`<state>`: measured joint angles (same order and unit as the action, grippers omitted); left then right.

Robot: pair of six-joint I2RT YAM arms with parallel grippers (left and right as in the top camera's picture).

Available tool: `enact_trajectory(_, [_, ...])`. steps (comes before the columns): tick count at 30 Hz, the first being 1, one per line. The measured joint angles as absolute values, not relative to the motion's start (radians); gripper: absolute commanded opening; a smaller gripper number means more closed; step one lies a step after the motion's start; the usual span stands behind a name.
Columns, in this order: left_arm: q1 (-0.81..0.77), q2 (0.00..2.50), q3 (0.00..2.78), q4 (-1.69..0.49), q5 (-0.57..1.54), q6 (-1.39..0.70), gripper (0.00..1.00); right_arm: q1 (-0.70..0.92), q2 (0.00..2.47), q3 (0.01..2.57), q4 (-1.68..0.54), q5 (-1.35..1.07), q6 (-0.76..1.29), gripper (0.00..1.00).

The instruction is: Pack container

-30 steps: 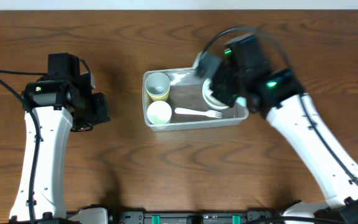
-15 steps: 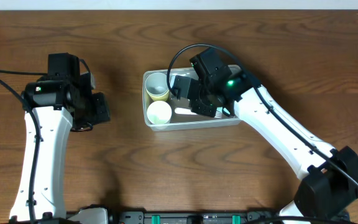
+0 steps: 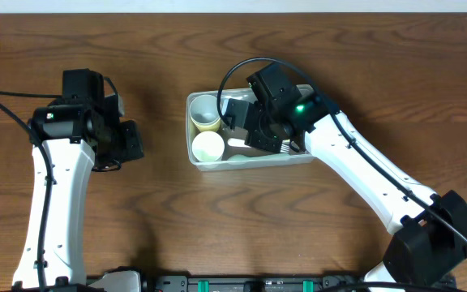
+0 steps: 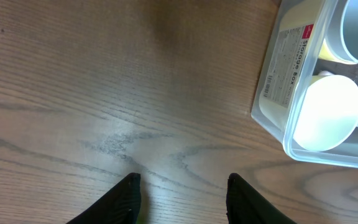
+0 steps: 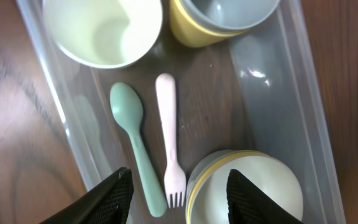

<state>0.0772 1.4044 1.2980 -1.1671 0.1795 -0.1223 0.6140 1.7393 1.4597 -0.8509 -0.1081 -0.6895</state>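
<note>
Right claw (image 5: 179, 198) wide and empty, low over container (image 3: 250, 162) mid-worktop toward far edge; risk on lifting out: finger catching bowl (image 5: 247, 186) rim or container wall, dragging the packed load askew.

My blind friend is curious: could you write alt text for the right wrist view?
A clear container holds a green spoon and pink fork side by side, a cream cup and a yellow cup at the top and a yellow-rimmed bowl at lower right. The right gripper, open and empty, frames the bottom edge.
</note>
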Motion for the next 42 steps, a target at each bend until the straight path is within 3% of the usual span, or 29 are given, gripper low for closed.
enact_trajectory(9, [0.056, 1.404, 1.298, -1.115, 0.176, -0.113, 0.61, 0.525, 1.680, 1.458, -0.741, -0.082, -0.369, 0.58])
enact_trajectory(12, [0.003, 1.404, 1.298, -1.061, 0.168, -0.104, 0.82, 0.408, 1.603, 1.458, -0.711, -0.073, -0.223, 0.70])
enact_trajectory(13, [-0.021, 1.404, 1.298, -1.036, 0.155, -0.102, 0.98, 0.358, 1.575, 1.458, -0.709, -0.070, -0.187, 0.77])
enact_trajectory(15, [-0.061, 1.404, 1.298, -0.992, 0.122, -0.101, 0.98, 0.276, 1.534, 1.458, -0.710, -0.064, -0.121, 0.91])
enact_trajectory(18, [-0.112, 1.404, 1.300, -0.899, 0.057, -0.099, 0.98, 0.150, 1.506, 1.458, -0.730, -0.053, -0.060, 0.99])
enact_trajectory(29, [-0.125, 1.404, 1.304, -0.722, -0.015, -0.099, 0.98, -0.144, 1.523, 1.458, -0.791, -0.051, 0.004, 0.99])
enact_trajectory(36, [-0.125, 1.385, 1.306, -0.845, -0.019, -0.108, 0.98, -0.158, 1.518, 1.457, -0.898, -0.038, 0.064, 0.99])
enact_trajectory(42, [-0.125, 1.209, 1.301, -0.857, -0.024, -0.113, 0.98, -0.148, 1.386, 1.419, -0.910, -0.017, 0.088, 0.99])
